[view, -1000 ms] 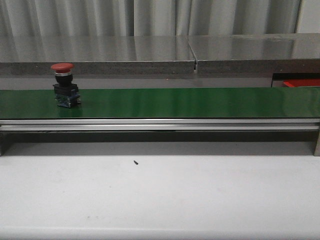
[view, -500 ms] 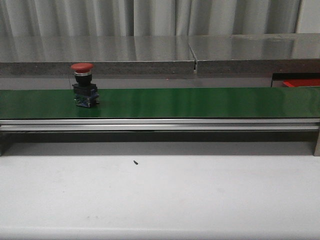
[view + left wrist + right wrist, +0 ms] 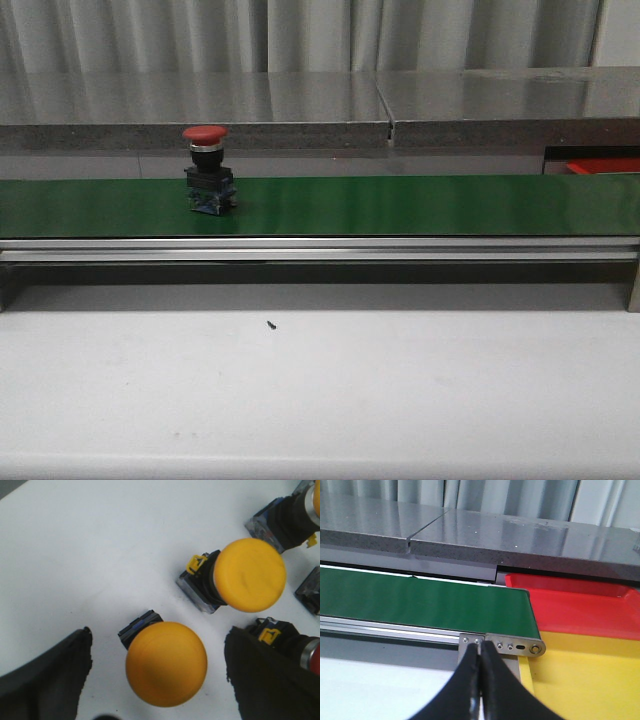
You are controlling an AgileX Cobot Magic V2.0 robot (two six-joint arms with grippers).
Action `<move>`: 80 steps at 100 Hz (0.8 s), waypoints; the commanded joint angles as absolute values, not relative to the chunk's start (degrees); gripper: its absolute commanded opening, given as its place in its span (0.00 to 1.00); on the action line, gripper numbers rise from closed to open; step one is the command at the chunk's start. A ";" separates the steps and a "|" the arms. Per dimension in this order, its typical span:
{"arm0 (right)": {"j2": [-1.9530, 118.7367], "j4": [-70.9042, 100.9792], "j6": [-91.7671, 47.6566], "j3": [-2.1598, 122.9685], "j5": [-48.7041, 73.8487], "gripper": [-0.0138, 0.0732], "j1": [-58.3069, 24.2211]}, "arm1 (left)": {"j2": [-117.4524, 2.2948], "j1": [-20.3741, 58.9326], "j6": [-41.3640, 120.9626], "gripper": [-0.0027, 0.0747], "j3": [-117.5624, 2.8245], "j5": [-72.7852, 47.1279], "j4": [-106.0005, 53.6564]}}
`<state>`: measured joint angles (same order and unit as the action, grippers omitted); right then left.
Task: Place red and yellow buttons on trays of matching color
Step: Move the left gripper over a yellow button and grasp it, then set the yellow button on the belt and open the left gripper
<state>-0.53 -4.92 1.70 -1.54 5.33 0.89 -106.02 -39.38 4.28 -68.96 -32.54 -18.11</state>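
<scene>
A red button (image 3: 206,133) on a black and blue body stands upright on the green belt (image 3: 400,205), left of its middle. Only a thin strip of the red tray (image 3: 603,165) shows at the belt's right end. Neither gripper appears in the front view. In the left wrist view my left gripper (image 3: 159,647) is open above a white surface, its fingers either side of a yellow button (image 3: 166,663) without touching it. A second yellow button (image 3: 250,575) lies beyond it. My right gripper (image 3: 480,649) is shut on nothing, in front of the belt's end (image 3: 420,600), beside the red tray (image 3: 570,605) and a yellow tray (image 3: 585,680).
More buttons lie at the edge of the left wrist view: a black-bodied one (image 3: 285,515) and a red-capped one (image 3: 312,655) behind the finger. A grey steel counter (image 3: 300,100) runs behind the belt. White tabletop (image 3: 320,390) lies in front, with a small dark speck (image 3: 272,324).
The red button has travelled to the right along the green belt, from near its left end towards the middle. Nothing else in the front view has moved.
</scene>
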 commanded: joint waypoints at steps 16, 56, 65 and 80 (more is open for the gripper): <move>-1.30 -5.57 1.75 -1.52 0.75 0.05 0.80 | -104.96 -39.19 4.59 0.59 -70.72 -31.22 -19.95; -1.30 -5.57 1.75 -1.52 0.75 0.05 0.80 | -100.98 -39.07 5.09 0.01 -71.08 -33.27 -19.95; -1.30 -5.57 1.75 -1.52 0.75 0.05 0.80 | -97.58 -38.12 6.31 0.01 -71.08 -34.48 -20.08; -1.30 -5.57 1.75 -1.52 0.75 0.05 0.80 | -90.66 -34.12 6.63 0.01 -71.08 -37.29 -20.08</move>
